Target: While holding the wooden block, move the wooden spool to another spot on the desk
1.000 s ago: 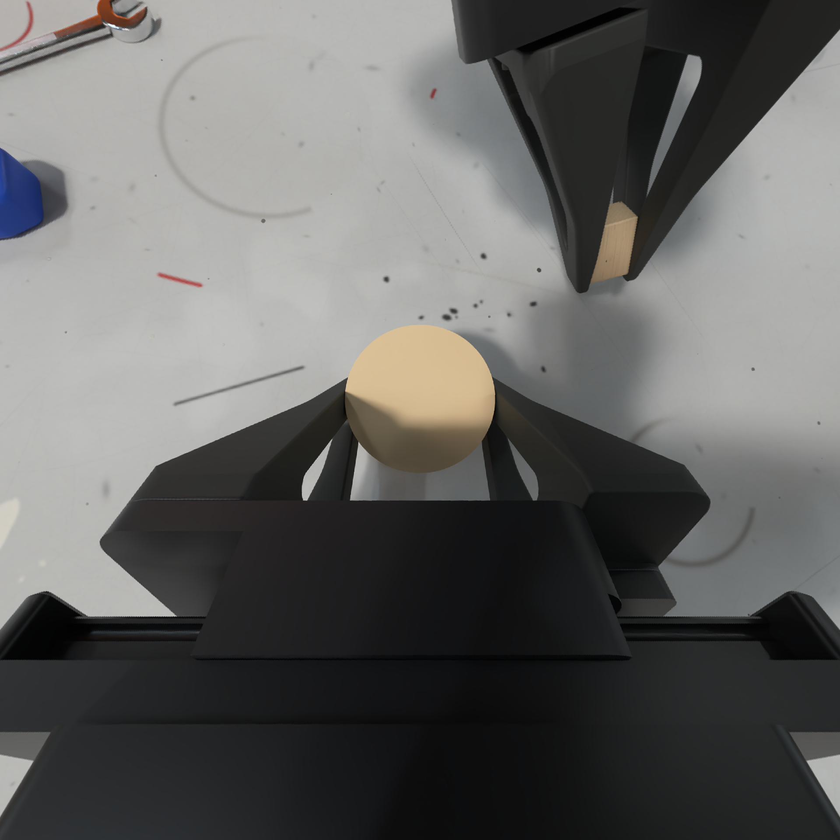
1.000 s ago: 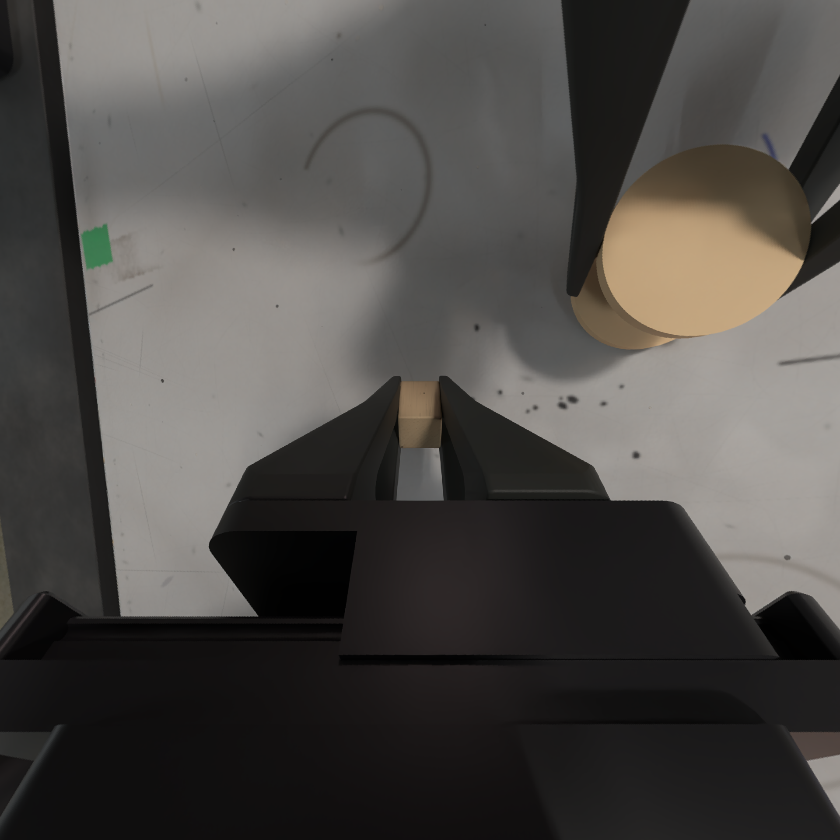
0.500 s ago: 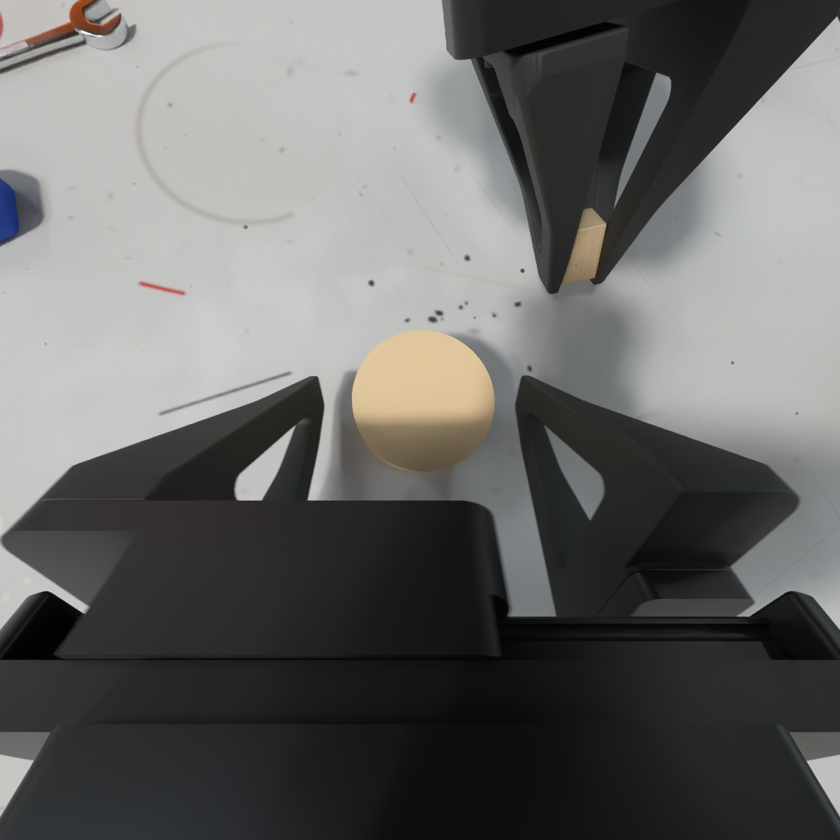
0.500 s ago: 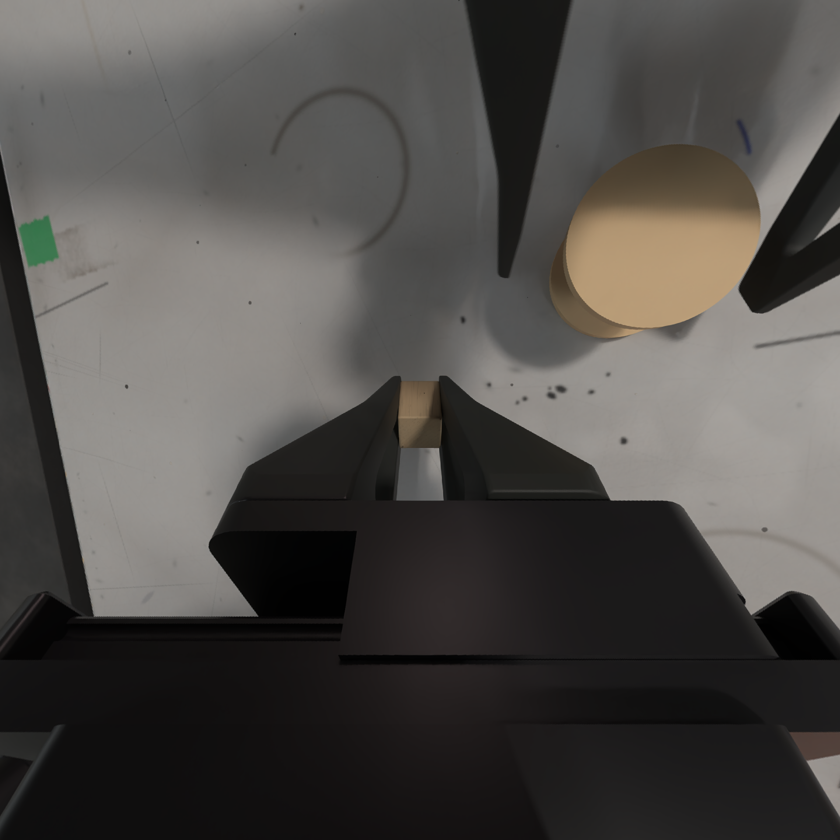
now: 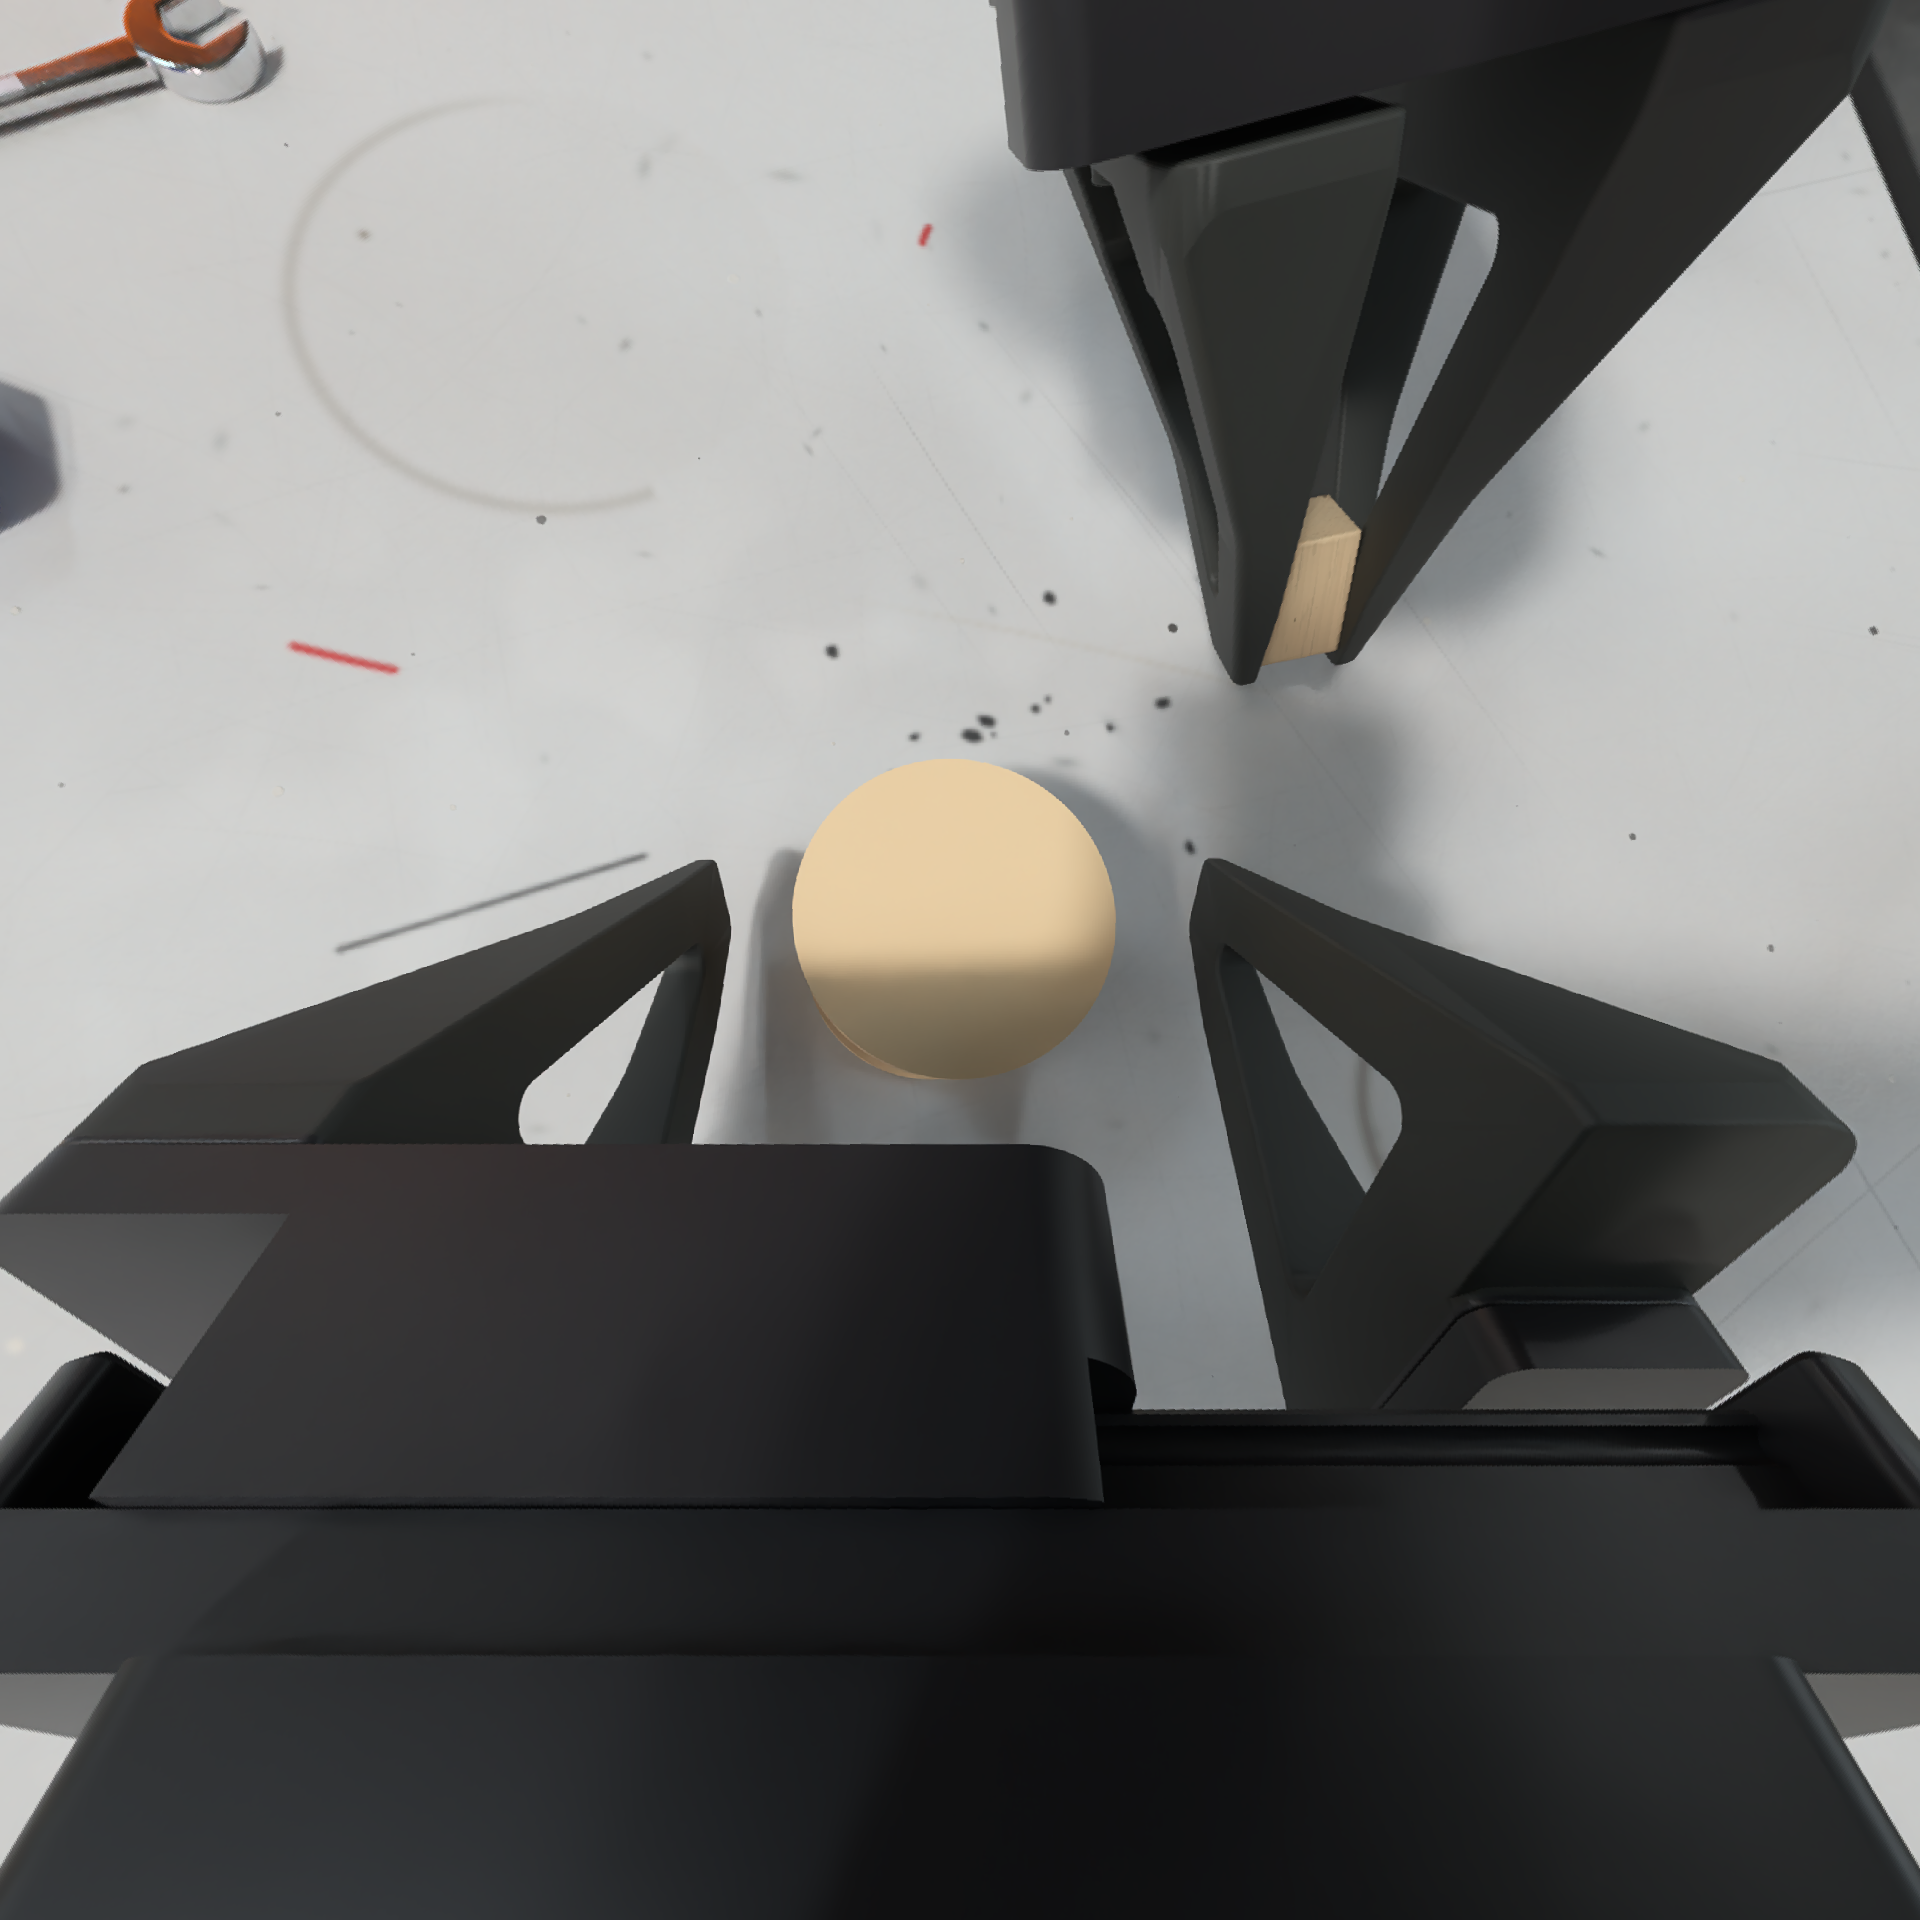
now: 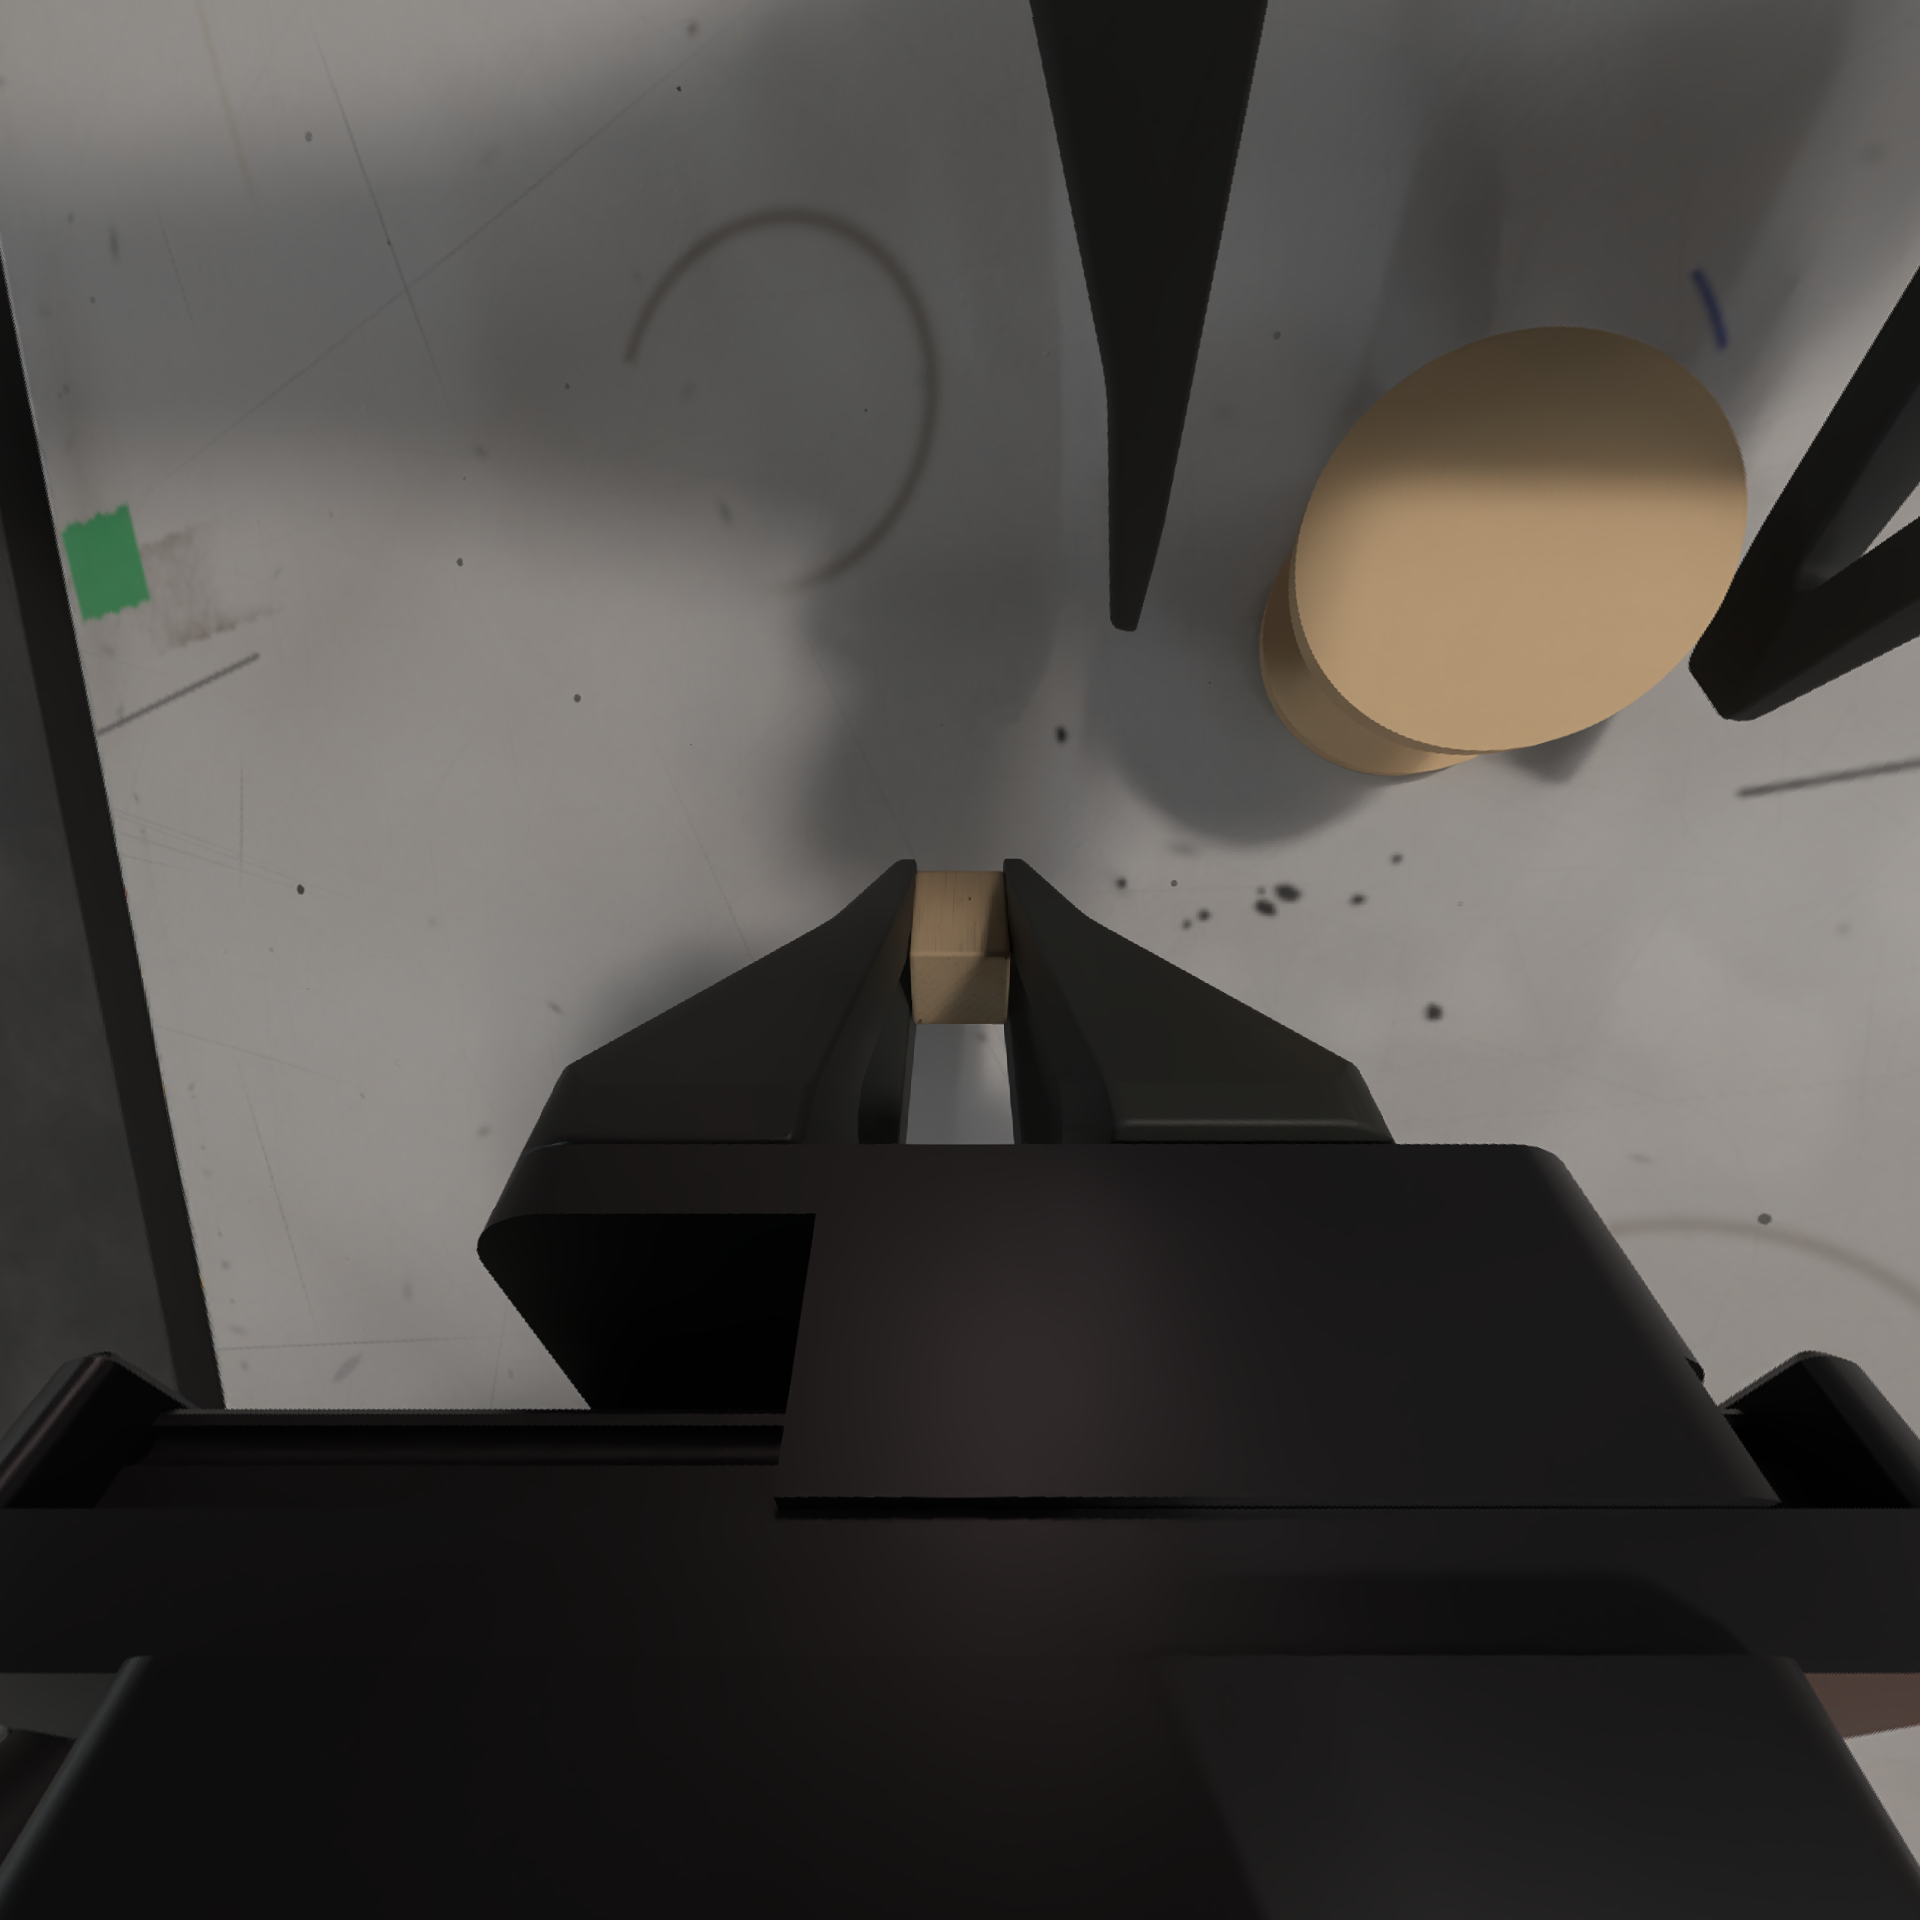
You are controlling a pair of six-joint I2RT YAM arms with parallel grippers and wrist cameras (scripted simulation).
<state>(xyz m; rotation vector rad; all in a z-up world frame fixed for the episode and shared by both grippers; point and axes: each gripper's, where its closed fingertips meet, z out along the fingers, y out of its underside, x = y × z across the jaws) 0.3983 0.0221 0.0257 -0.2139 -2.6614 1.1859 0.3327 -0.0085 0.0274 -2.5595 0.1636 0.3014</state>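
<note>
The wooden spool stands upright on the white desk, seen end-on as a tan disc. My left gripper is open, with one finger on each side of the spool and a gap to both. The spool also shows in the right wrist view, between the left gripper's fingers. My right gripper is shut on the small wooden block and holds it just above the desk. In the left wrist view the right gripper with the block hangs to the upper right of the spool.
A wrench with an orange handle lies at the far upper left. A dark blue object sits at the left edge. A green patch marks the desk near its dark left edge. Ink specks and ring marks dot the desk.
My left gripper has opened and let go of the spool, which now stands free on the desk. My right gripper still holds the block and has barely moved.
</note>
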